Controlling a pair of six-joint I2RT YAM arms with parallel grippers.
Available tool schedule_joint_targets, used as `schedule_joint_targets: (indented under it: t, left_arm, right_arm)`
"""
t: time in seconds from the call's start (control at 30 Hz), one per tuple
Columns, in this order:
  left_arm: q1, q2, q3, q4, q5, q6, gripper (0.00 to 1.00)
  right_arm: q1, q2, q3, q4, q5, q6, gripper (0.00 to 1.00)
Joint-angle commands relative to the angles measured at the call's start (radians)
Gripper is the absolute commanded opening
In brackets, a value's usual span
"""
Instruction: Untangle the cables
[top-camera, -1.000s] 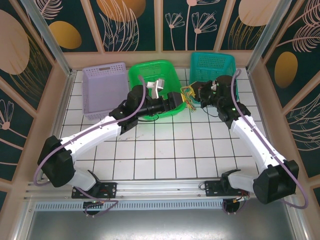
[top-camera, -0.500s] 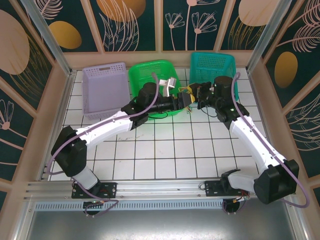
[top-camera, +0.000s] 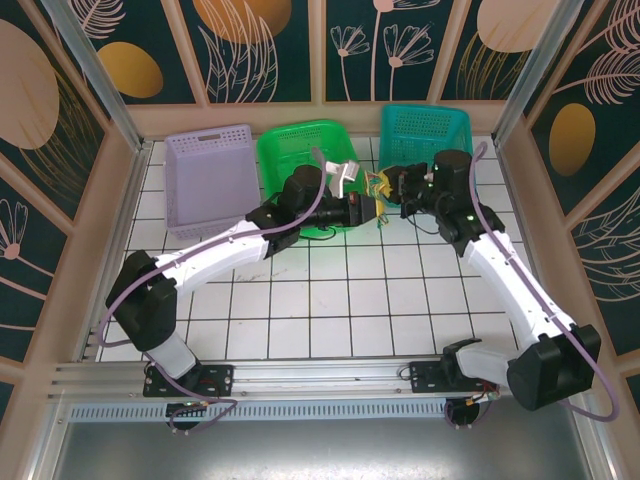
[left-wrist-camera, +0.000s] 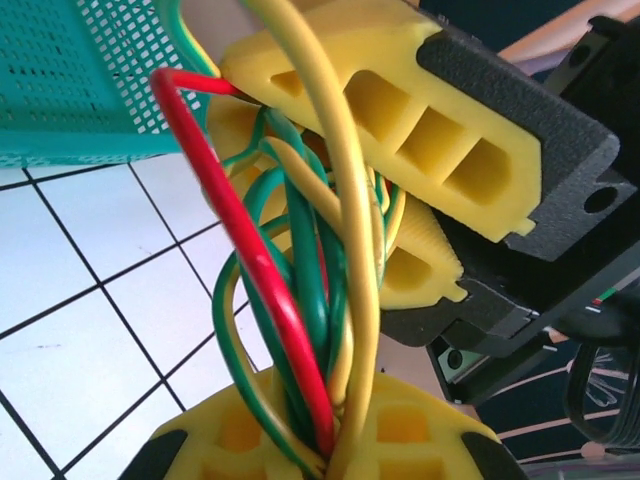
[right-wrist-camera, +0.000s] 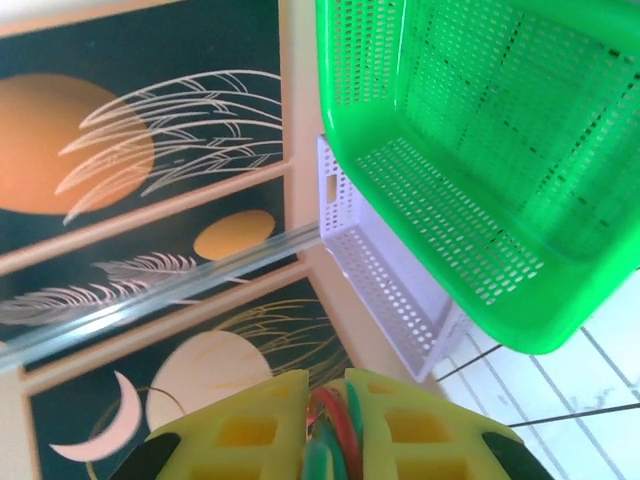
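A tangled bundle of cables (top-camera: 378, 183), red, green and yellow, hangs between my two grippers, above the tiles between the green and teal baskets. In the left wrist view the cables (left-wrist-camera: 300, 300) run from my left gripper (left-wrist-camera: 335, 445), whose yellow fingers (left-wrist-camera: 230, 440) are shut on them, up to the yellow fingers (left-wrist-camera: 400, 110) of the right gripper. My right gripper (right-wrist-camera: 327, 400) is shut on the red and green cables (right-wrist-camera: 330, 430). From above, the left gripper (top-camera: 373, 204) and right gripper (top-camera: 393, 188) almost touch.
Three baskets stand along the back: purple (top-camera: 208, 178), green (top-camera: 300, 150) and teal (top-camera: 425, 130). The green basket (right-wrist-camera: 480, 150) and purple basket (right-wrist-camera: 400, 280) lie just beyond the right gripper. The teal basket's wall (left-wrist-camera: 80, 90) is close to the left gripper. Wooden walls enclose the tiled table.
My left arm has swung right, away from the green basket, to the bundle, and its gripper has gone from open to shut on the cables. The right arm has hardly moved.
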Motion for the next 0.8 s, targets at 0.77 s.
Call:
schedule_joint_targets:
  t: [0.77]
  left_arm:
    - [-0.007, -0.022, 0.031, -0.598, 0.293, 0.407, 0.00]
  right_arm:
    - [-0.013, 0.070, 0.359, -0.143, 0.223, -1.563, 0.00]
